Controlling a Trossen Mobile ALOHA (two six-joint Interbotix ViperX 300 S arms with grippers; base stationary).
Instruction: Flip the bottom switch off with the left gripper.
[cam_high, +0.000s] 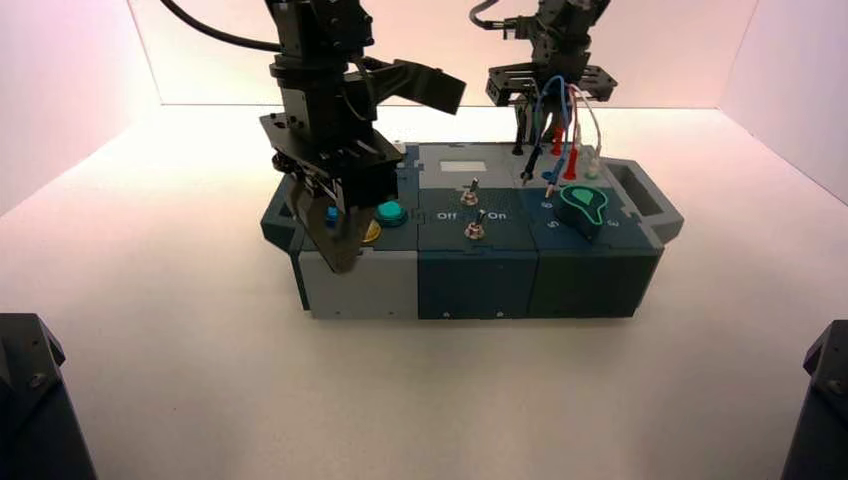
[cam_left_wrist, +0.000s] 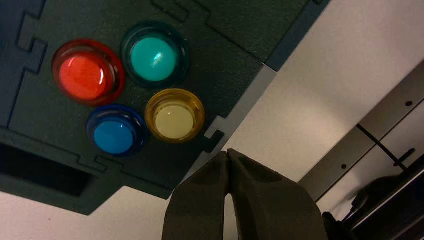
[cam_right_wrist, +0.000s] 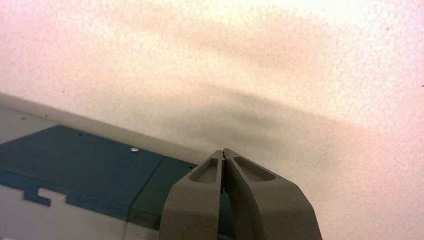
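Note:
The bottom switch (cam_high: 475, 228) is a small silver toggle on the dark blue Off/On panel, nearer the box's front wall. An identical toggle (cam_high: 473, 189) stands behind it, nearer the pale window. My left gripper (cam_high: 343, 262) is shut and empty, fingertips touching, hanging over the box's front left corner beside the coloured buttons, well left of the switch. In the left wrist view the gripper (cam_left_wrist: 228, 153) sits just past the yellow button (cam_left_wrist: 174, 120). The switch is out of the wrist views. My right gripper (cam_right_wrist: 223, 151) is shut and empty, held at the back behind the box.
Red (cam_left_wrist: 86, 73), teal (cam_left_wrist: 153, 58) and blue (cam_left_wrist: 114, 135) buttons sit with the yellow one on the box's left part. A teal knob (cam_high: 583, 205) and red, blue and white wires (cam_high: 560, 140) stand on the right part. A white table surrounds the box.

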